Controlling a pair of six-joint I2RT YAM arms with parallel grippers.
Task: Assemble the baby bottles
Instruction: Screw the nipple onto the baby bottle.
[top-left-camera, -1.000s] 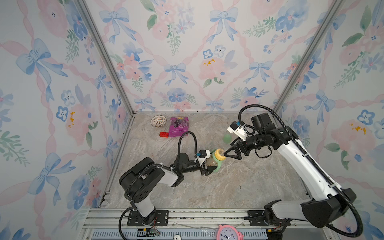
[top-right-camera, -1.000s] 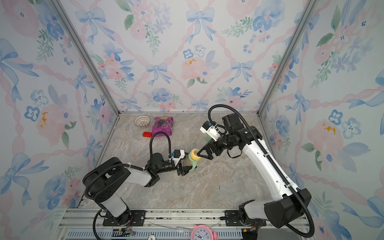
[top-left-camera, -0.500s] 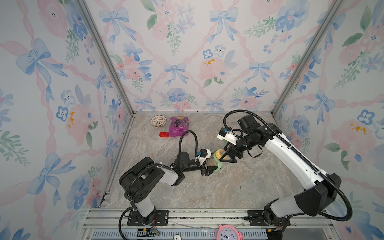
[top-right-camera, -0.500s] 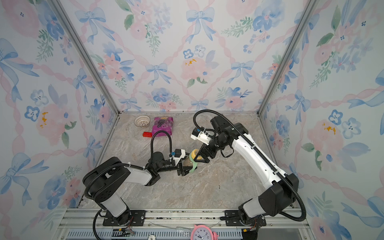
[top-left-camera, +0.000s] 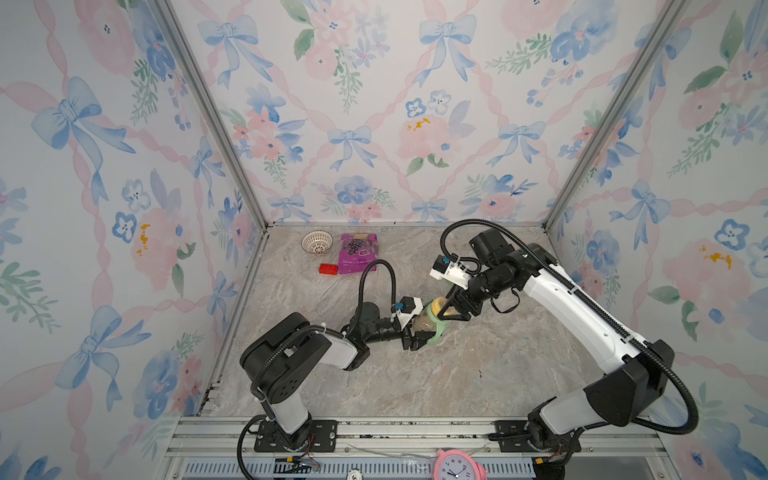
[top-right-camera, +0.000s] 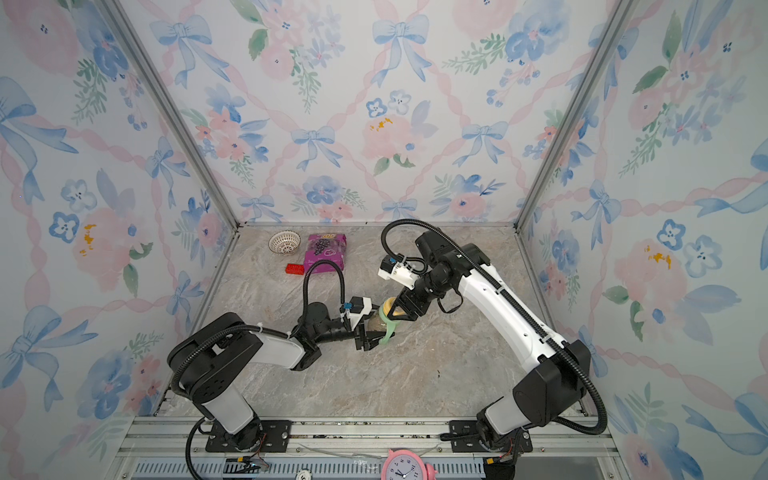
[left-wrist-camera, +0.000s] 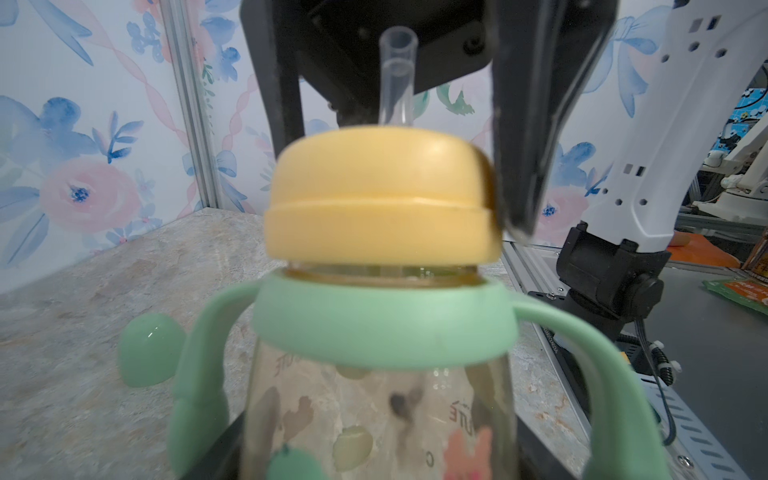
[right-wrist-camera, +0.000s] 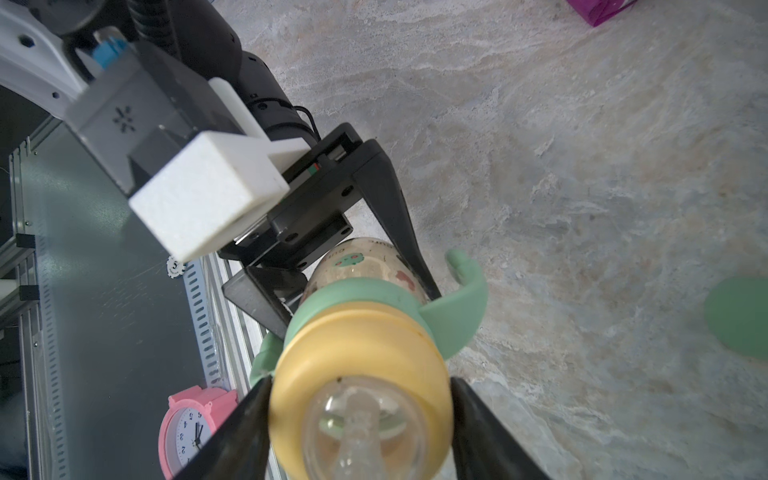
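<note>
Near the middle of the surface (top-left-camera: 415, 374), in both top views: grips the bottle (top-left-camera: 423, 323) round its amber-tinted body with the left hand (top-left-camera: 417, 337), clenched, one finger along each side, as seen plainly in the right wrist view. Tilts it so that the top points toward the right arm; cannot tell whether the base or the lower handle touches the marble. Carries the mint-green collar (left-wrist-camera: 382, 328) at the neck, both handles curving down past the body. Seats the yellow ring (left-wrist-camera: 382, 208) just above that collar, a thin band of clear neck showing between them, with the clear nipple (left-wrist-camera: 397, 79) standing out of its top. Clamps the right hand (right-wrist-camera: 359, 399) on that ring, dark fingers (right-wrist-camera: 478, 424) pressed against opposite sides of the yellow rim. Leaves the mint-green dome cap (left-wrist-camera: 149, 349) lying on the surface near the bottle, apart from it and from both hands. Shows, well away at the far left corner, a white perforated bowl (top-left-camera: 317, 242), a purple packet (top-left-camera: 357, 257) near it and a red block (top-left-camera: 328, 269) just beside the packet. Shows a pink clock (top-left-camera: 457, 465) at the front edge of the rig.
</note>
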